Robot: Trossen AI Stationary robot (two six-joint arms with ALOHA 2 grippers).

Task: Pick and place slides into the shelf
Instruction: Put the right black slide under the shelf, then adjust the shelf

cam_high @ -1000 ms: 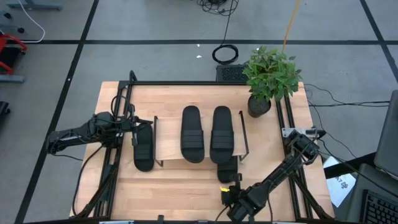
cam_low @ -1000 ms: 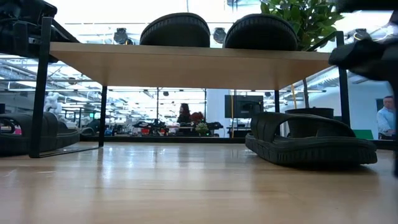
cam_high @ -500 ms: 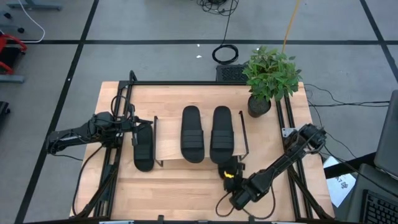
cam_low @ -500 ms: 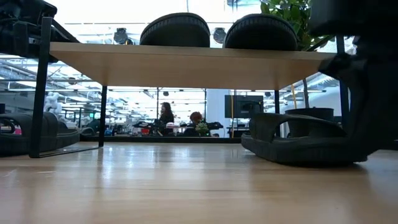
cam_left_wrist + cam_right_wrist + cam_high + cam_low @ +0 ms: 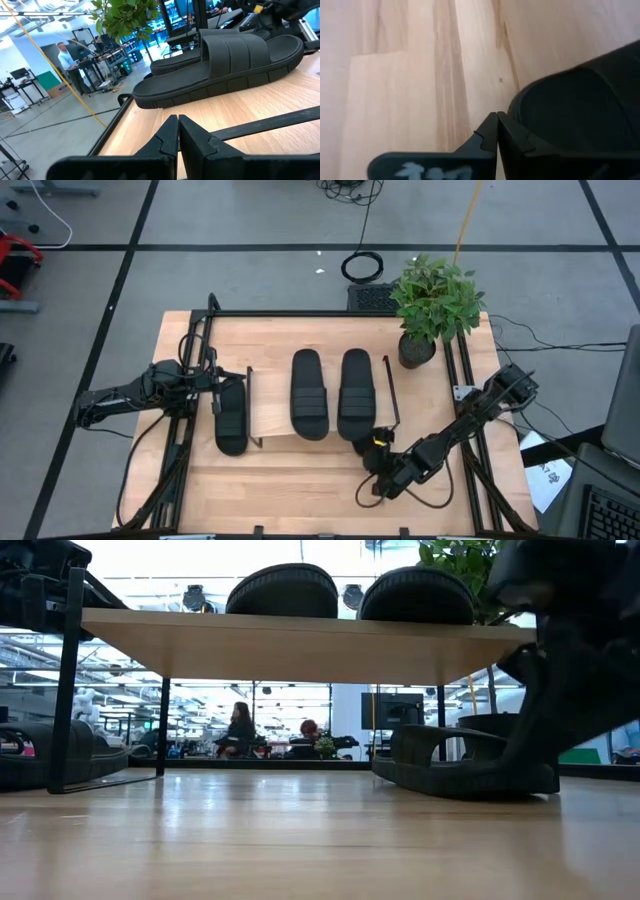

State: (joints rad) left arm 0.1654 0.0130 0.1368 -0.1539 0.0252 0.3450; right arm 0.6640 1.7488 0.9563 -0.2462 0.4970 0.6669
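Observation:
The shelf (image 5: 270, 412) stands mid-table, with two black slides (image 5: 308, 395) (image 5: 356, 395) lying on its board (image 5: 300, 640). Another slide (image 5: 231, 418) lies flat on the table just left of the shelf. My left gripper (image 5: 216, 380) is shut and level by that slide's far end, clear of it (image 5: 225, 65). A further slide (image 5: 460, 760) lies on the table under the shelf's right part, and its near end (image 5: 366, 446) pokes out. My right gripper (image 5: 380, 452) is shut at that end. My right gripper has its shut fingertips (image 5: 496, 125) against the rim of the slide's near end (image 5: 520, 107). The fingers slant down from the table's near right side. The slide lies flat on its sole, mostly under the shelf board.
A potted plant (image 5: 432, 305) stands at the table's far right corner. Black rails (image 5: 465, 380) run along the table's sides. The shelf's wire legs (image 5: 68, 680) stand at its corners. Bare tabletop (image 5: 280, 490) stretches along the near edge.
My right gripper has moved from the near edge toward the shelf and the far edge, tipping lower, and stays shut. The slide in front of it has slid along the table farther under the shelf.

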